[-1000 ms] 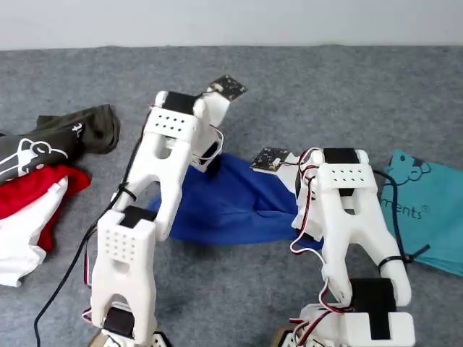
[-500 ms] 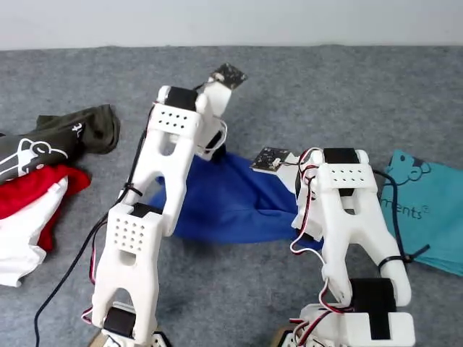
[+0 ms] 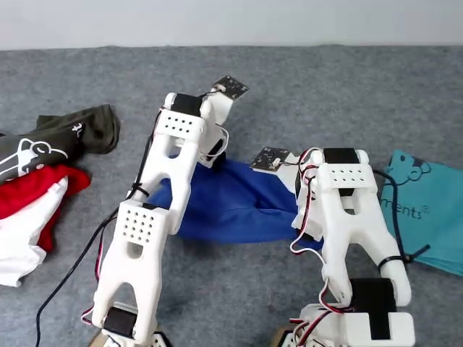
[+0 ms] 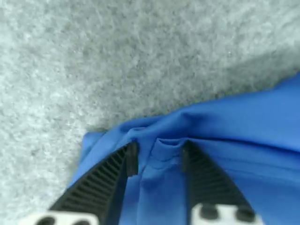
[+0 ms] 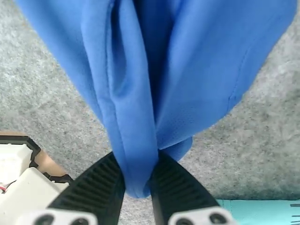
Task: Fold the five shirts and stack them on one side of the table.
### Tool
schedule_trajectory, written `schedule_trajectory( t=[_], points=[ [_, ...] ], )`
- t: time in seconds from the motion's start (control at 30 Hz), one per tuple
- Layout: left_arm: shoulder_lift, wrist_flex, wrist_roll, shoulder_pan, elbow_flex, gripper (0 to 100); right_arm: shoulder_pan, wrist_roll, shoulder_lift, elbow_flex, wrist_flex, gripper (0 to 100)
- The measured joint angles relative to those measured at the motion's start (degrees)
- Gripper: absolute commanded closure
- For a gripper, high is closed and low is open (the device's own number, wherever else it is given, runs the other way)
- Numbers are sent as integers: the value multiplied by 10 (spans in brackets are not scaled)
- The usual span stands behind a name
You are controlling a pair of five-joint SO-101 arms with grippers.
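While the right hand (image 5: 138,183) is clamped on a bunched fold of the blue shirt (image 3: 231,199), the left hand (image 4: 157,161) stands jaws apart astride its hem. Lying on the counter (image 3: 325,94) between them, this cloth looks light and limp, best taken by corners. A teal shirt (image 3: 427,210) lies just beside, a shirt pile (image 3: 29,188) well apart; the far counter seems to offer room.

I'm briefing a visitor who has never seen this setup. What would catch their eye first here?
The blue shirt in the middle comes first: the right hand pinches a bunched fold of it, and the left hand sits open over its far corner. Next come the heap of green, red and white shirts at the high view's left edge and the teal shirt lying at its right.
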Motion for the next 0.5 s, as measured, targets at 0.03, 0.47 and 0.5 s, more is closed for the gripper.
schedule_trajectory(
  t=[0.03,0.47,0.5],
  points=[
    [0,3,0,1,-5,989,0,0,0,0,0,990],
    [-10,6,-14,14,-14,987,0,0,0,0,0,990],
    [-21,6,-14,14,-14,987,0,0,0,0,0,990]
  ],
)
